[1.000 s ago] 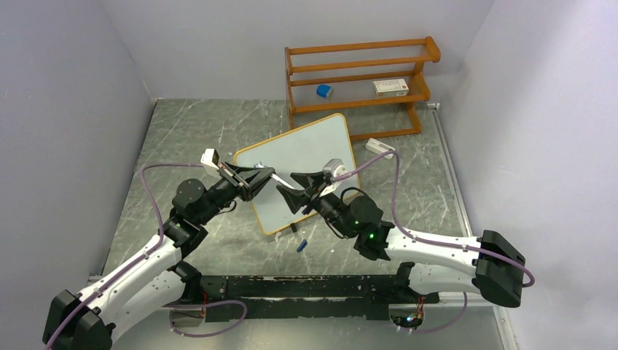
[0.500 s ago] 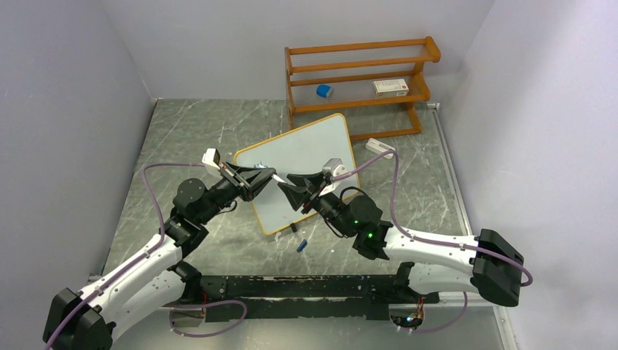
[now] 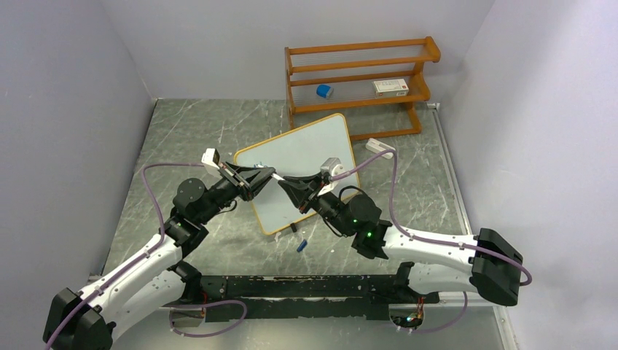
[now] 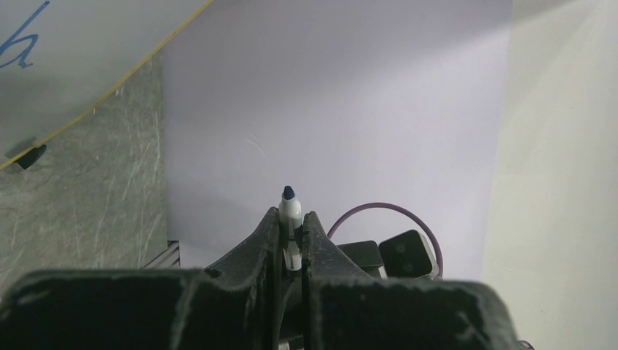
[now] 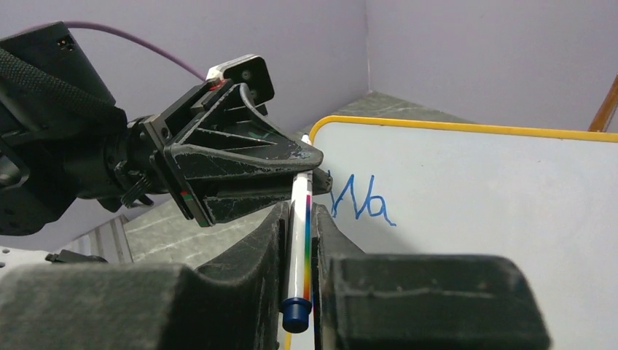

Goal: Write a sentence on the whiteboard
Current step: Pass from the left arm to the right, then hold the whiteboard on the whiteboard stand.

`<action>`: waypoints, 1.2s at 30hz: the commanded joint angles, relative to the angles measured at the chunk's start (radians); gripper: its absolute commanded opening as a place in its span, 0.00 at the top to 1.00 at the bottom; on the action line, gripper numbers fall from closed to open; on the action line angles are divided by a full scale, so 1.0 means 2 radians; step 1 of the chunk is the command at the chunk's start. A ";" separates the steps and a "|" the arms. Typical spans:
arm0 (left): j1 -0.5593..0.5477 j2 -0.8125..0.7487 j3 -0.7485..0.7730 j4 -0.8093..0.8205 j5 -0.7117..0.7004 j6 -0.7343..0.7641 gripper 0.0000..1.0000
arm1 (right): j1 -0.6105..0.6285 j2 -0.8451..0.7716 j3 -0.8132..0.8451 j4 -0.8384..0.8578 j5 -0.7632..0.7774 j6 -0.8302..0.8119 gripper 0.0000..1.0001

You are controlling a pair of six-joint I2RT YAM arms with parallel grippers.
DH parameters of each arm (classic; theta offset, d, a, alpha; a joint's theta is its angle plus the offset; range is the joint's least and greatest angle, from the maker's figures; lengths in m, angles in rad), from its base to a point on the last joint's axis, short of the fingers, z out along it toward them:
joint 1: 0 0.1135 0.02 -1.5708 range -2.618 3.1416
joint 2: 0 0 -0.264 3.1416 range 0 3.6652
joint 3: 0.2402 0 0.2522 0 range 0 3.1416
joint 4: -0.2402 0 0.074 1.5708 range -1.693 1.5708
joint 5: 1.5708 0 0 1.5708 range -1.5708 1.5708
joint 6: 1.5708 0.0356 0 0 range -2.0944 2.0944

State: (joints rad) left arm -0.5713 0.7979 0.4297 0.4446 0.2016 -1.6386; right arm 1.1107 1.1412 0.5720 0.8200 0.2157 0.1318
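Right gripper [image 3: 286,185] has slid around the marker [image 5: 300,233] the left gripper [image 3: 268,177] pinches; its clamp is unclear, so tighten before release.

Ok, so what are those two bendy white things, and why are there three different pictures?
They are robot arms, a left arm and a right arm, bolted to a table. One picture comes from a camera high above them. The other two come from small cameras on the wrists, each looking out along its own black jaws. On the table is a whiteboard with blue writing begun on it; a wooden rack stands behind. The left gripper pinches a white marker near its blue tip. The marker's other end lies between the jaws of the right gripper; whether they squeeze it, I cannot tell.
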 commanded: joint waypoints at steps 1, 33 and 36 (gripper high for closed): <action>-0.003 -0.009 0.005 0.006 0.013 0.006 0.89 | -0.004 -0.008 0.022 -0.007 0.006 -0.008 1.00; 0.016 -0.011 0.238 -0.434 -0.227 0.598 0.46 | -0.008 -0.060 0.140 -0.369 0.041 -0.062 1.00; 0.068 -0.004 0.224 -0.412 -0.154 0.623 0.47 | -0.008 -0.056 0.136 -0.364 0.035 -0.079 1.00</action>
State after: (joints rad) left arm -0.5312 0.7841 0.8925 -0.4084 -0.2131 -0.5243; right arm 1.1007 1.0206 0.8246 0.0868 0.3012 0.0113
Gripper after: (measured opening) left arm 0.538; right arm 0.157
